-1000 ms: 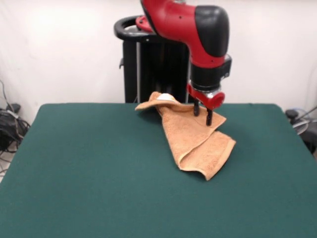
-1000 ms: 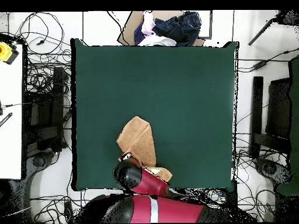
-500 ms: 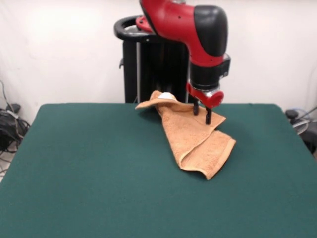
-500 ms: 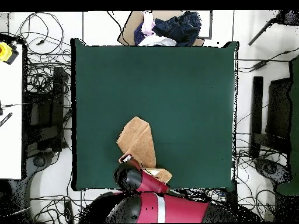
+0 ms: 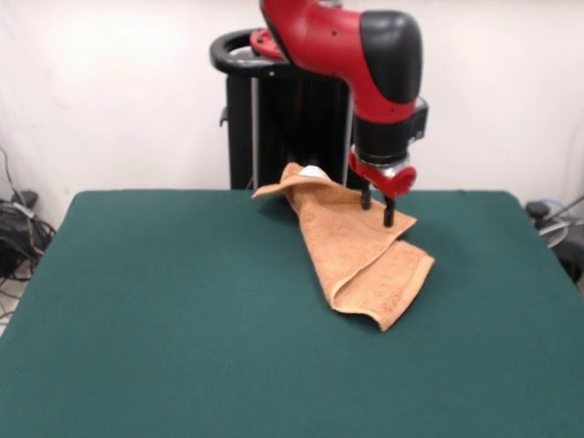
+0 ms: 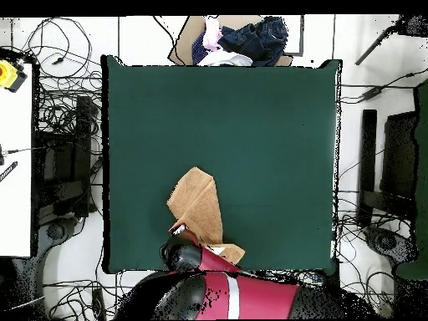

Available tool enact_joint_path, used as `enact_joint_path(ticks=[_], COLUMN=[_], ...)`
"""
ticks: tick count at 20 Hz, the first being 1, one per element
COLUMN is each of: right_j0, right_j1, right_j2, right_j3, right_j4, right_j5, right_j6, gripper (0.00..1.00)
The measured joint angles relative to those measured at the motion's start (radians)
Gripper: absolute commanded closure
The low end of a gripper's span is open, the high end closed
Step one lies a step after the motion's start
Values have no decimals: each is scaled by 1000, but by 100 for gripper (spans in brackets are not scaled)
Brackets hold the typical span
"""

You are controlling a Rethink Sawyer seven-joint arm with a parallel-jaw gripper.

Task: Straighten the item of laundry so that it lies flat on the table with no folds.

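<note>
Your terry towel point(image 5: 360, 251) lies folded near the table's point(image 5: 164, 319) pedestal-side edge, long axis diagonal toward the centre. Your gripper point(image 5: 377, 210) stands over its far end, prongs wide open, gripping nothing.

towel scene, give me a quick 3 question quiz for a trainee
1. True or false: the towel lies flat with no folds.
2. In the front view, the pincer is: A) at the towel's far end by the table's back edge, B) over bare table at the near edge, C) out of sight.
3. Fill in: the table is covered in dark ____ cloth.

Key: 1 false, it is folded over itself with one end raised. 2 A. 3 green.
</note>
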Motion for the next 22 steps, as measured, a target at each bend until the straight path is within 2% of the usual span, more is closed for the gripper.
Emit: enact_joint_path(ticks=[5,15,16,22], right_j0=[0,-3,0,26], right_j1=[70,79,79,77], right_j2=[3,2,2,-5], right_j3=[-19,-18,-20,-20], right_j4=[-22,-70,-70,-70], right_j5=[-54,-91,-93,-112], right_j6=[0,0,0,0], gripper=[0,0,100,100])
